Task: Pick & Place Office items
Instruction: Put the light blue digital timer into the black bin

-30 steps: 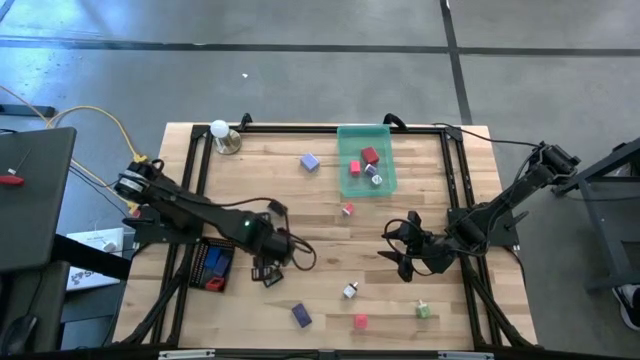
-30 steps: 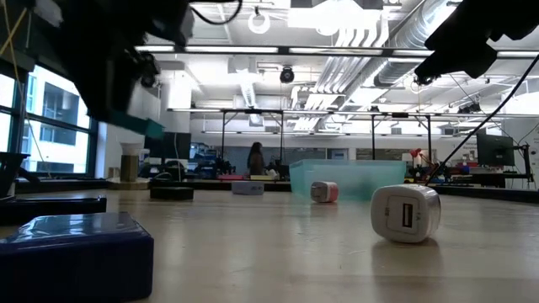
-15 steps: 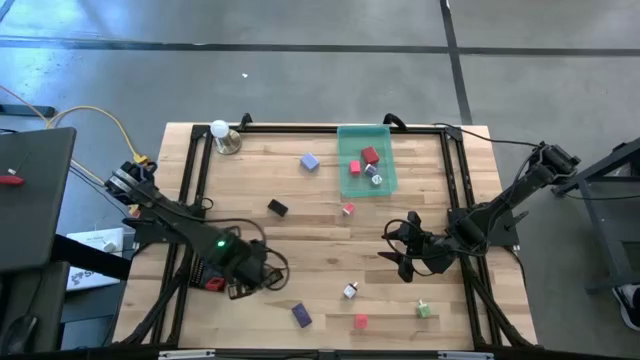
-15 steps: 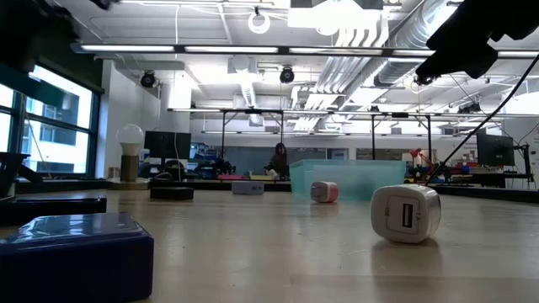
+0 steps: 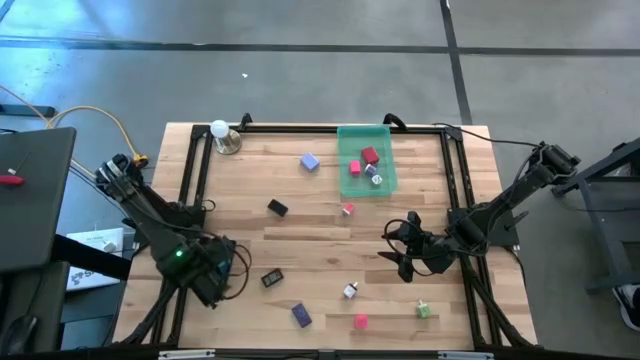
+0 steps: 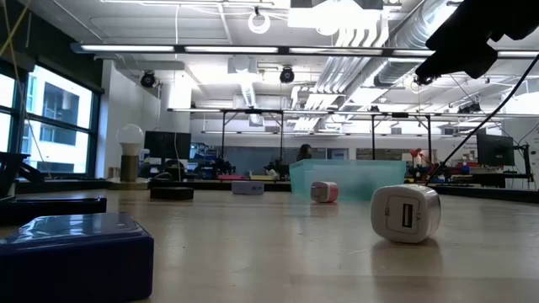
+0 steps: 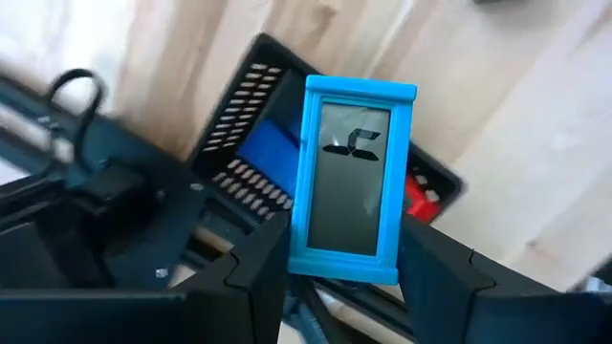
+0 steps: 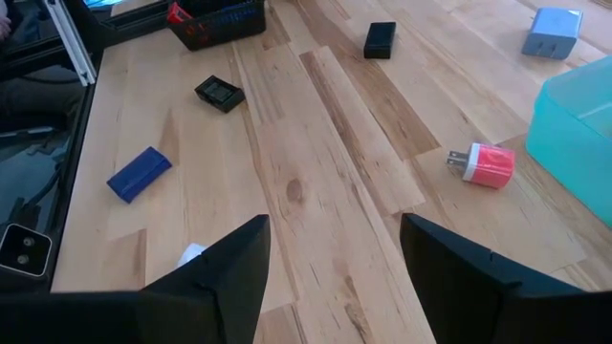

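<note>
So my left gripper (image 7: pixel 344 263) was over the black tray (image 5: pixel 205 272) at the table's left edge, clamped on a flat blue piece (image 7: pixel 350 178) with a grey screen-like face; in the wrist view the piece stood upright between the two fingers (image 7: pixel 253 277), with the tray's slotted wall and something blue and something red inside it showing behind.

Right gripper (image 5: pixel 403 250) hung over the right-middle of the table (image 5: pixel 320 215), jaws parted and nothing between them, clear from the wrist view where only bare wood showed in the gap.

Where the office bits were, from above:
- green tray (image 5: pixel 365 160) at the far edge, with a red block (image 5: pixel 370 155), a smaller red one (image 5: pixel 354 167) and a dark-and-white bit (image 5: pixel 375 176) in it
- pale purple block (image 5: pixel 310 161) just left of that tray
- black block (image 5: pixel 277 208) mid-table
- pink plug (image 5: pixel 347 209) near the tray's front
- flat black piece (image 5: pixel 271 278) just right of the black tray
- blue block (image 5: pixel 301 315), white charger (image 5: pixel 350 291), red cube (image 5: pixel 360 321) and green cube (image 5: pixel 423 311) along the near side

White ball lamp (image 5: pixel 221 132) sat at the far left corner
</note>
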### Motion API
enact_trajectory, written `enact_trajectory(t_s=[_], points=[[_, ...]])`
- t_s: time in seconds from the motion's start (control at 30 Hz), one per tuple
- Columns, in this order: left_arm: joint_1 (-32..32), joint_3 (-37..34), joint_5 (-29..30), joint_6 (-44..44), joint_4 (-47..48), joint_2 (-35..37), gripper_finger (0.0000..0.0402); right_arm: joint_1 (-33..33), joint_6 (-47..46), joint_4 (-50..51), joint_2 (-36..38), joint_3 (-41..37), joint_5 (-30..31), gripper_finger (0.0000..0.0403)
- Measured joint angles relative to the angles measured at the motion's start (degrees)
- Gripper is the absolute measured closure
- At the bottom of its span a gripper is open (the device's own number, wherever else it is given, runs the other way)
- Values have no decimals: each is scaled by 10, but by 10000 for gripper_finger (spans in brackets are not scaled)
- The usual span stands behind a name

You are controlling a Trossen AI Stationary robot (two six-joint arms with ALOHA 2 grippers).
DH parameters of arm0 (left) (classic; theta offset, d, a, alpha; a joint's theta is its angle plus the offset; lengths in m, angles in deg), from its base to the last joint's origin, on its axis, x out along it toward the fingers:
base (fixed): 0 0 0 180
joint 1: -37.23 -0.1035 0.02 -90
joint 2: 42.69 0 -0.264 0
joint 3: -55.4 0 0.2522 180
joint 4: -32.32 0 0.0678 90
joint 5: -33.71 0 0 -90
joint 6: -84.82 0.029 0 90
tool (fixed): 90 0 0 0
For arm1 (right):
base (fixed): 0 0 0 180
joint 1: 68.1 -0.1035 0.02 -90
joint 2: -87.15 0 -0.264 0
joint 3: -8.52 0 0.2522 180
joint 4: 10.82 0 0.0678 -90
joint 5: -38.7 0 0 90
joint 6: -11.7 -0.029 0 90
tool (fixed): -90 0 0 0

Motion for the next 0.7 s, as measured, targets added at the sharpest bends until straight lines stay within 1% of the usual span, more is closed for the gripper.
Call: enact_trajectory(t_s=[0.13, 0.3, 0.47, 0.57, 0.63, 0.7], points=[[4, -2, 2, -19, 36, 0, 244, 0, 0, 0, 0, 0, 0, 180], [4, -35, 1, -19, 32, 16, 244, 0, 0, -1, -7, 0, 0, 180], [3, -80, 3, -15, -24, 48, 244, 1, 0, -5, -39, 0, 2, 180], [3, -107, 6, -20, -46, 69, 244, 4, 2, -18, -66, 0, 16, 180], [3, -130, 3, -35, -60, 83, 244, 6, 9, -40, -78, 0, 19, 180], [3, -150, 2, -44, -84, 95, 244, 8, 33, -68, -87, 0, 11, 180]])
